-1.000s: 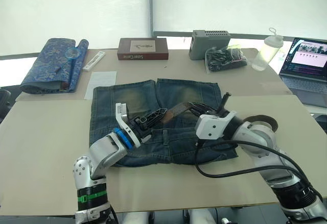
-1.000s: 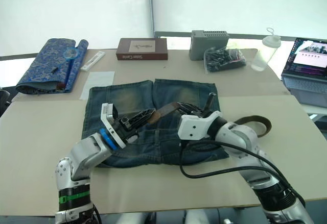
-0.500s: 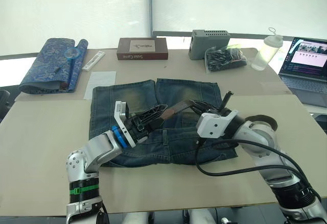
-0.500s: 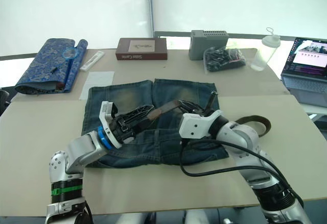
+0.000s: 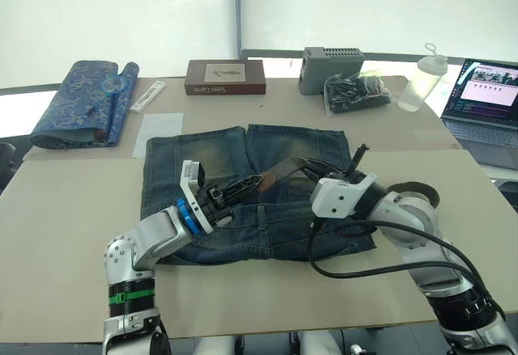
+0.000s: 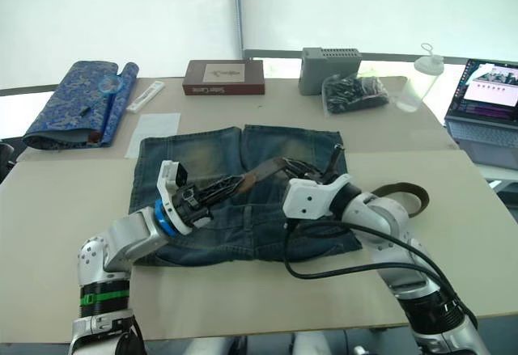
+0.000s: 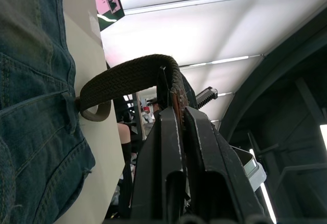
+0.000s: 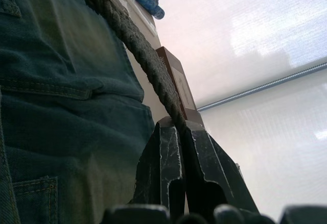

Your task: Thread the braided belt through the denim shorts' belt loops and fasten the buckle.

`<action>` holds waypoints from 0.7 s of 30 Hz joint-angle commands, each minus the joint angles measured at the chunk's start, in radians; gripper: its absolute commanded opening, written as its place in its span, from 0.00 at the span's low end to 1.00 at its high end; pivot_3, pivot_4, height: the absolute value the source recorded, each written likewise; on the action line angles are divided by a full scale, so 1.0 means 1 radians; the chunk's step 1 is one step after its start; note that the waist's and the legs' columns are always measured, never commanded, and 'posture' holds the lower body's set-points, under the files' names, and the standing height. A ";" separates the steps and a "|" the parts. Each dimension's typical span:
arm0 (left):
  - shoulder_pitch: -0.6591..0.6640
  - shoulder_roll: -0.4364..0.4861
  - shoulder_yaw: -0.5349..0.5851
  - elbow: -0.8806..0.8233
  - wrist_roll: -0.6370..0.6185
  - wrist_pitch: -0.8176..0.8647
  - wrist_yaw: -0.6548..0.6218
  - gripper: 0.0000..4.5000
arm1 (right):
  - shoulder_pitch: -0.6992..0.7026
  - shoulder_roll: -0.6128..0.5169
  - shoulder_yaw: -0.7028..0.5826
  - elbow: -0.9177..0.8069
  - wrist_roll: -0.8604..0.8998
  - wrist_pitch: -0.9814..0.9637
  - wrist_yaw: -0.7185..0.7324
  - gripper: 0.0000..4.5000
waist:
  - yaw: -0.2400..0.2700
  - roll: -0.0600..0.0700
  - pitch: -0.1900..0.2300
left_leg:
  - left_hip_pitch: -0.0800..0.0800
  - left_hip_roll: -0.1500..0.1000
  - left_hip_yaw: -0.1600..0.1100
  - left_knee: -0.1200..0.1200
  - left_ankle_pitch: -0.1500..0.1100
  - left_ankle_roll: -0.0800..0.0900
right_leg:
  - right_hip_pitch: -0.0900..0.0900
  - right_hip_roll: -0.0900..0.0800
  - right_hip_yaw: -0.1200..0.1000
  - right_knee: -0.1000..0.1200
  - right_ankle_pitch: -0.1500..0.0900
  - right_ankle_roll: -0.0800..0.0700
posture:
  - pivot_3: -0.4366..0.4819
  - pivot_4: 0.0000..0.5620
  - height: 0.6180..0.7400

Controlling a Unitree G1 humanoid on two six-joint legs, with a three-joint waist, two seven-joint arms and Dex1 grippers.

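Note:
The denim shorts (image 5: 206,157) lie flat at the table's middle, legs pointing away from me. The braided belt (image 5: 283,169) hangs in a raised span above them between my two grippers. My left gripper (image 5: 257,182) is shut on the belt's near end (image 7: 127,76). Just to its right, my right gripper (image 5: 311,165) is shut on the strap (image 8: 148,60). The rest of the belt curls on the table behind the right forearm (image 5: 419,188). The buckle is hidden, and the belt loops are too small to pick out.
A blue patterned folded cloth (image 5: 81,100) lies at the far left. A brown box (image 5: 225,78), a grey box (image 5: 332,68), a black bag (image 5: 356,92) and a bottle (image 5: 425,78) line the back. A laptop (image 5: 486,104) stands far right, and white paper (image 5: 159,133) lies beside the shorts.
My left forearm has swung outward, and its fingers have narrowed onto the belt's end. The right arm has barely moved.

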 commanded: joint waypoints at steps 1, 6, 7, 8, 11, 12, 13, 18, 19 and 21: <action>-0.051 0.031 -0.022 -0.006 -0.019 0.008 -0.010 0.00 | 0.006 0.021 -0.038 -0.068 0.068 0.059 0.031 0.25 | 0.000 0.000 0.000 | 0.000 0.000 0.000 0.000 0.000 0.000 | 0.000 0.000 0.000 0.000 0.000 0.000 | 0.48 0.27 1.00; -0.135 0.174 -0.069 0.017 -0.019 0.043 -0.096 0.00 | 0.100 0.028 -0.206 -0.224 0.355 0.518 0.168 0.55 | 0.005 -0.001 0.001 | -0.002 0.000 -0.002 -0.001 0.000 0.000 | -0.001 0.000 -0.002 -0.001 0.000 0.000 | 0.48 0.27 1.00; -0.154 0.186 -0.069 0.036 -0.019 0.044 -0.113 0.00 | 0.113 0.039 -0.277 -0.274 0.466 0.670 0.190 0.55 | 0.006 -0.001 0.001 | -0.002 0.000 -0.002 -0.001 0.000 0.000 | -0.001 0.000 -0.001 -0.001 0.000 0.000 | 0.48 0.27 1.00; -0.172 0.214 -0.083 0.048 -0.019 0.052 -0.136 0.00 | 0.132 0.054 -0.376 -0.335 0.630 0.892 0.225 0.55 | 0.008 -0.001 0.001 | -0.002 0.000 -0.002 -0.001 0.000 0.000 | -0.001 0.000 -0.001 -0.001 0.000 0.000 | 0.48 0.27 1.00; -0.200 0.270 -0.121 0.074 -0.019 0.072 -0.195 0.00 | 0.150 0.082 -0.566 -0.442 0.968 1.295 0.283 0.55 | 0.013 -0.001 0.001 | -0.003 0.001 -0.004 -0.001 0.000 0.000 | -0.002 0.000 -0.003 -0.001 0.000 -0.001 | 0.48 0.27 1.00; -0.207 0.284 -0.136 0.083 -0.019 0.076 -0.209 0.00 | 0.139 0.120 -0.612 -0.456 1.046 1.399 0.282 0.55 | 0.012 -0.001 0.001 | -0.003 0.001 -0.004 -0.002 0.000 0.000 | -0.001 0.000 -0.003 -0.002 -0.001 -0.002 | 0.48 0.27 1.00; -0.212 0.296 -0.148 0.089 -0.019 0.077 -0.220 0.00 | 0.126 0.150 -0.650 -0.466 1.104 1.484 0.275 0.55 | 0.010 -0.001 0.001 | -0.002 0.001 -0.005 -0.003 0.000 0.000 | -0.002 0.000 -0.003 -0.001 -0.001 -0.002 | 0.48 0.27 1.00; -0.224 0.361 -0.209 0.115 -0.013 0.095 -0.291 0.00 | -0.005 0.545 -0.724 -0.393 1.172 1.653 0.008 0.55 | -0.006 0.000 0.001 | -0.001 0.001 -0.007 -0.006 0.001 -0.002 | -0.004 0.002 -0.001 0.000 -0.001 -0.004 | 0.48 0.27 1.00; -0.224 0.373 -0.217 0.117 -0.014 0.097 -0.303 0.00 | -0.019 0.585 -0.732 -0.377 1.180 1.653 -0.038 0.55 | -0.005 0.001 0.001 | 0.000 0.001 -0.008 -0.006 0.001 -0.003 | -0.005 0.003 -0.001 0.000 -0.001 -0.004 | 0.48 0.27 1.00; -0.223 0.398 -0.231 0.115 -0.009 0.106 -0.330 0.00 | -0.051 0.652 -0.767 -0.345 1.215 1.653 -0.123 0.55 | -0.004 0.001 0.001 | -0.001 -0.002 -0.009 -0.009 0.003 -0.005 | -0.008 0.002 0.001 0.001 0.000 -0.005 | 0.48 0.27 1.00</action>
